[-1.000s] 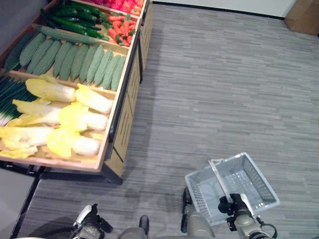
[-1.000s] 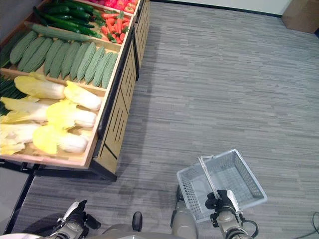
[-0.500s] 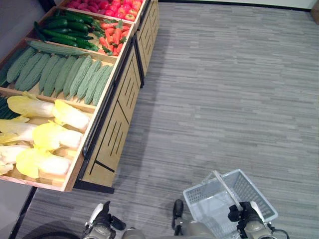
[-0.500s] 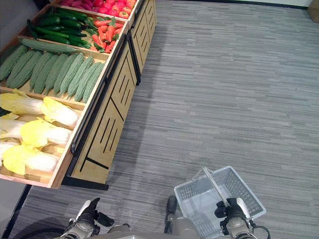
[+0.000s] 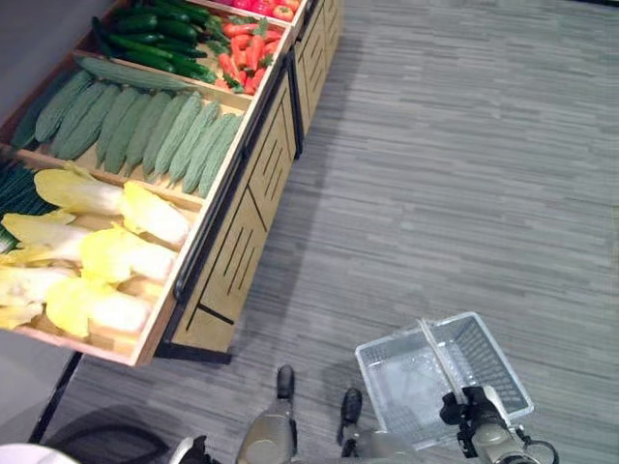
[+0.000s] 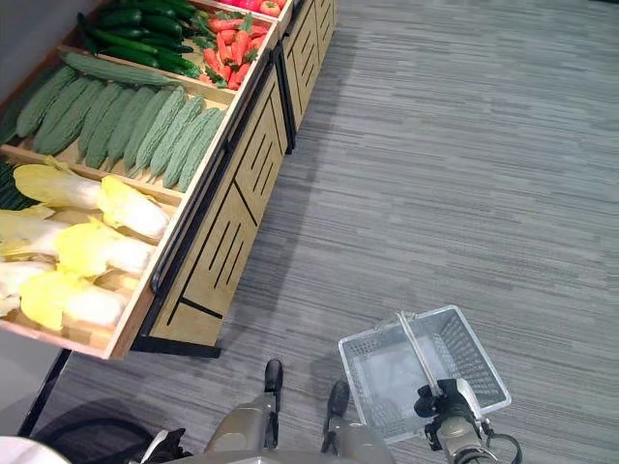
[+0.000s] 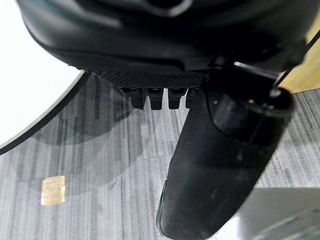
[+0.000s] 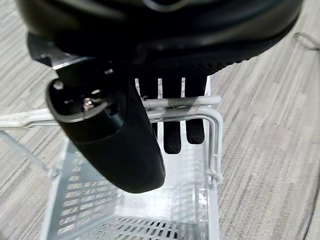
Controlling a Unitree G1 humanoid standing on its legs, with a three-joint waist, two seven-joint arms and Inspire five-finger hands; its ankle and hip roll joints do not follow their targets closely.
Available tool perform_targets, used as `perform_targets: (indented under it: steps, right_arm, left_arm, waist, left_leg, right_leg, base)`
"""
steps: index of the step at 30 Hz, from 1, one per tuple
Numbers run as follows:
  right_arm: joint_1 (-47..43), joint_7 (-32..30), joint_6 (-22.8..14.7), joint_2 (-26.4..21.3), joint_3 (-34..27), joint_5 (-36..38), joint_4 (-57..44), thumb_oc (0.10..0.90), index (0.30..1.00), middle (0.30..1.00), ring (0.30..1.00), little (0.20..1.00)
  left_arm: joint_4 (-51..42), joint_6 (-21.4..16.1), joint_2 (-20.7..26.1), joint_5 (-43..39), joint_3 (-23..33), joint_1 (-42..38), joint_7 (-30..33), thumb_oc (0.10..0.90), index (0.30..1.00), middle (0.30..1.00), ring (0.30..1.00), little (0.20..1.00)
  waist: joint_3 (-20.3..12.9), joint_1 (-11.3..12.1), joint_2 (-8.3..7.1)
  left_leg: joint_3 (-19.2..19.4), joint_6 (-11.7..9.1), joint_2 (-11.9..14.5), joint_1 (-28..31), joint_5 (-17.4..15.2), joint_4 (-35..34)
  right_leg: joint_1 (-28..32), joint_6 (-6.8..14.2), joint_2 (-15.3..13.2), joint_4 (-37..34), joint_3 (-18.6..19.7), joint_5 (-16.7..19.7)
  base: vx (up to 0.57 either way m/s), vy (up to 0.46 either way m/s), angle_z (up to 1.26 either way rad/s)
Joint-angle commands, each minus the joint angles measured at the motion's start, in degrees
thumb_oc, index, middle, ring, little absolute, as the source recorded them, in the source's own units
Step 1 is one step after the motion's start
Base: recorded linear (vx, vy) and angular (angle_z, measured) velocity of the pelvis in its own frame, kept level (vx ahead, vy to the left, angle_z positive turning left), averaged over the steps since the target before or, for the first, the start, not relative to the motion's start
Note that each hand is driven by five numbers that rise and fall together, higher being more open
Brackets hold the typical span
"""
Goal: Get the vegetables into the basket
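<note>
White plastic basket [image 6: 426,372], empty, carried low over the grey plank floor [image 6: 464,174] by its handle [image 8: 180,107]; right hand [image 6: 442,404] clenched round that handle, fingers curled over the bar, basket hanging below. Vegetables lie in a wooden display stand [image 5: 242,242] well apart from the basket, toward the robot's left: pale yellow cabbages [image 5: 116,256] in the nearest compartment, ridged green gourds [image 5: 155,130] in the next, then dark cucumbers [image 5: 155,29] and carrots [image 5: 242,58] at the far end. Gourds lie with long axes running from the stand's back to its front edge. Left hand [image 7: 220,165] is low beside the body, holding nothing, fingers relaxed; judged the nearer hand for picking, being on the stand's side.
</note>
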Motion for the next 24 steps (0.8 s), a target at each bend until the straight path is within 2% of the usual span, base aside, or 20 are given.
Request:
perform_targets:
  steps: [1,10,11,12,13,14,16,17,20,21,23,24]
  right_arm:
    - [-0.66,-1.79,-1.10,-1.25,-0.13,-0.57,-1.39,0.400,0.300,0.300,0.300,0.300]
    - [-1.59,-1.16,-0.81,0.80,0.85,-0.34,-0.55,0.400,0.300,0.300,0.300,0.300]
    - [-1.75,-0.88,-0.71,1.06,1.15,-0.30,-0.64,0.400,0.300,0.300,0.300,0.300]
    - [-1.75,-0.88,-0.71,1.06,1.15,-0.30,-0.64,0.400,0.300,0.300,0.300,0.300]
    - [-2.00,-0.85,-0.72,0.94,1.30,-0.35,-0.49,0.400,0.300,0.300,0.300,0.300]
    - [-2.16,-0.89,-0.95,1.14,1.86,-0.12,-1.19,0.400,0.300,0.300,0.300,0.300]
    - [-2.42,-0.97,-1.04,1.05,1.73,0.03,-1.06,0.400,0.300,0.300,0.300,0.300]
    - [-2.45,-1.00,-1.05,1.03,2.01,-0.04,-1.35,0.400,0.300,0.300,0.300,0.300]
    - [-2.74,-1.05,-1.02,0.91,2.37,-0.26,-1.70,0.400,0.300,0.300,0.300,0.300]
    - [-2.88,-1.06,-1.00,0.91,2.45,-0.39,-2.22,0.400,0.300,0.300,0.300,0.300]
    - [-3.35,-1.18,-0.92,0.81,2.68,-0.53,-1.92,0.400,0.300,0.300,0.300,0.300]
    - [-3.16,-1.18,-0.86,0.93,2.65,-0.55,-2.05,0.400,0.300,0.300,0.300,0.300]
  left_arm:
    - [1.82,-0.30,3.31,1.90,0.47,-2.44,0.94,0.900,1.000,1.000,1.000,1.000]
    - [1.21,-0.35,4.39,1.44,1.07,-2.81,1.08,0.900,1.000,1.000,1.000,1.000]
    - [1.09,-0.22,4.82,1.64,0.97,-2.91,1.03,0.900,1.000,1.000,1.000,1.000]
    - [1.09,-0.22,4.82,1.64,0.97,-2.91,1.03,0.900,1.000,1.000,1.000,1.000]
    - [1.06,-0.20,5.03,1.85,0.79,-2.99,1.02,0.900,1.000,1.000,1.000,1.000]
    - [0.59,-0.02,5.59,2.54,0.02,-3.27,1.14,0.900,1.000,1.000,1.000,1.000]
    - [0.45,-0.06,5.69,2.63,-0.27,-3.54,1.12,0.900,1.000,1.000,1.000,1.000]
    - [0.32,-0.18,5.83,2.69,-0.62,-3.77,1.18,0.900,1.000,1.000,1.000,1.000]
    - [0.40,-0.36,5.93,2.69,-1.11,-4.71,1.38,0.900,1.000,1.000,1.000,1.000]
    - [0.48,-0.32,5.95,2.57,-1.26,-5.23,1.46,0.900,1.000,1.000,1.000,1.000]
    - [0.67,-0.46,6.04,2.28,-1.46,-6.32,1.88,0.900,1.000,1.000,1.000,1.000]
    - [0.69,-0.53,6.05,2.25,-1.39,-6.27,1.86,0.900,1.000,1.000,1.000,1.000]
  waist:
    - [-1.35,1.23,-2.93]
    - [-1.46,2.89,-4.73]
    - [-1.21,3.12,-4.92]
    - [-1.22,3.12,-4.93]
    - [-0.84,3.06,-4.74]
    - [-0.03,2.29,-4.09]
    - [0.15,2.02,-3.58]
    - [0.43,1.53,-3.20]
    - [0.83,0.63,-2.80]
    - [1.02,0.26,-2.90]
    - [1.16,-0.69,-3.33]
    - [1.16,-0.82,-3.49]
  left_leg:
    - [0.54,1.87,-2.77,-0.82,-4.14,2.91]
    - [0.17,4.10,-4.33,0.40,-6.92,3.81]
    - [-0.41,4.88,-4.77,0.69,-7.33,4.04]
    - [-0.40,4.88,-4.77,0.67,-7.33,4.05]
    - [-0.83,5.45,-5.09,1.07,-7.40,4.04]
    - [-2.67,6.03,-5.22,2.16,-7.22,3.49]
    - [-3.82,6.02,-5.00,2.61,-7.06,3.14]
    - [-4.92,5.89,-4.78,3.51,-6.99,2.61]
    - [-7.40,4.89,-3.93,5.50,-7.54,2.05]
    - [-8.52,4.35,-3.74,6.01,-8.16,2.24]
    - [-11.72,3.06,-3.28,7.36,-9.65,2.29]
    - [-12.42,2.70,-3.02,7.98,-10.02,2.14]
  right_leg:
    - [-0.70,8.30,-8.43,6.75,4.39,-1.67]
    - [-1.40,10.11,-10.35,9.29,5.03,-0.17]
    - [-3.17,10.49,-10.69,14.03,5.38,0.80]
    - [-3.20,10.49,-10.70,14.04,5.39,0.80]
    - [-4.83,10.83,-11.04,18.33,5.88,2.55]
    - [-7.61,10.64,-9.79,24.78,8.73,4.56]
    - [-9.34,10.34,-8.92,25.99,9.90,4.85]
    - [-10.71,9.91,-8.25,25.93,11.09,4.78]
    - [-12.75,9.50,-9.10,20.72,11.99,4.29]
    - [-13.34,9.72,-9.43,17.92,13.03,4.43]
    - [-14.48,10.52,-9.31,11.88,17.93,5.22]
    - [-14.11,10.82,-9.42,11.00,18.15,5.88]
  base:
    - [0.09,0.158,-0.15]
    - [0.06,0.105,-0.06]
    - [0.03,0.091,-0.01]
    - [0.02,0.109,0.01]
    - [0.04,0.090,0.07]
    - [0.04,0.090,0.07]
    - [0.07,0.024,0.23]
    - [0.19,-0.061,0.64]
    - [0.16,-0.112,0.70]
    - [0.24,-0.245,0.40]
    - [0.26,-0.265,0.46]
    - [0.23,-0.265,0.63]
